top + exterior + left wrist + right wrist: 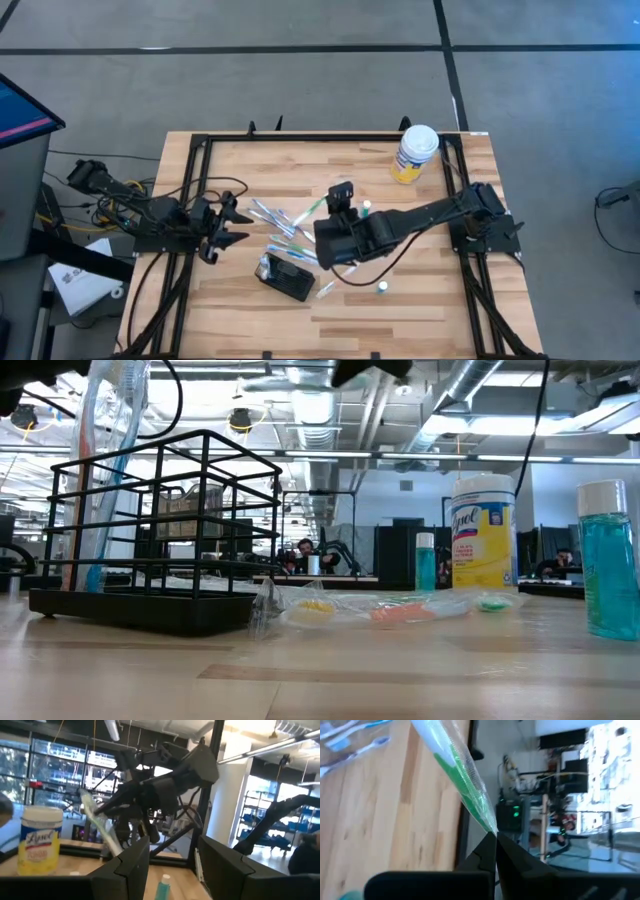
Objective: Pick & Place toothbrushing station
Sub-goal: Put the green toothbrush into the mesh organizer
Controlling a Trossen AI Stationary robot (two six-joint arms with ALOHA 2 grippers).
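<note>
The toothbrushing station (285,278) is a black wire holder (160,530) that stands on its flat base near the table's front, with wrapped brushes (100,470) upright in one end. Loose wrapped toothbrushes (278,225) lie flat on the wood beside it. My right gripper (335,195) hangs over the table's middle, shut on a green toothbrush in a clear wrapper (310,215). My left gripper (228,225) waits at the table's left, open (180,875) with nothing between its fingers. My right gripper pinches one end of the green toothbrush's clear wrapper (489,827) between its two fingertips (485,851). The brush (100,825) slants down and away from the fingers. Its lower end is clear of the table.
A white-lidded, yellow-labelled wipes canister (415,152) stands at the far right corner. Small teal bottles (367,207) (382,287) stand right of the middle, and one (605,560) is close to the low camera. A black frame (300,135) runs along the table's edges.
</note>
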